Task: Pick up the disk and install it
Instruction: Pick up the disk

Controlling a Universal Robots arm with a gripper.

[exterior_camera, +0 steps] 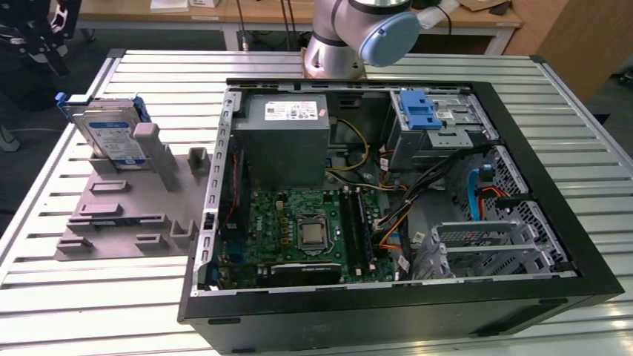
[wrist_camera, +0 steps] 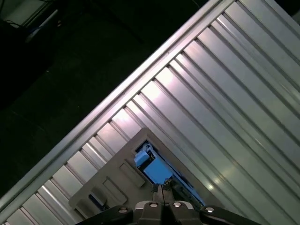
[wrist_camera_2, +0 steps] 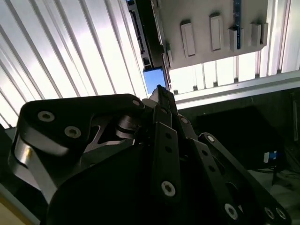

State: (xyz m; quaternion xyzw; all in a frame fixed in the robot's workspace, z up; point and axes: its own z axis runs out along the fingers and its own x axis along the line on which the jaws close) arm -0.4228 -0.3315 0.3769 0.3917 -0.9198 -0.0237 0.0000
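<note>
- The disk (exterior_camera: 107, 132) stands on edge in a grey plastic holder (exterior_camera: 118, 215) on the slatted metal bench (exterior_camera: 99, 319), at the exterior view's left. It is outside the open computer case (exterior_camera: 564, 215).
- Its label faces the exterior camera, and a blue bracket frames its edges.
- The tool (wrist_camera: 161, 190) has its fingertips pressed together and nothing is pinched between them. The second wrist view (wrist_camera_2: 159, 89) shows the same.
- In both wrist views the tool's tip points at the blue end of the disk (wrist_camera: 153, 169), which sits just past the tip. I cannot tell whether they touch.
- The holder's grey base (wrist_camera_2: 211, 28) has several raised slots.
- The case lies on its side with the panel off. Inside are a green motherboard (exterior_camera: 296, 230), a grey power supply (exterior_camera: 287, 141) and a drive bay with a blue latch (exterior_camera: 420, 111).
- The arm's base (exterior_camera: 342, 44) rises behind the case.
</note>
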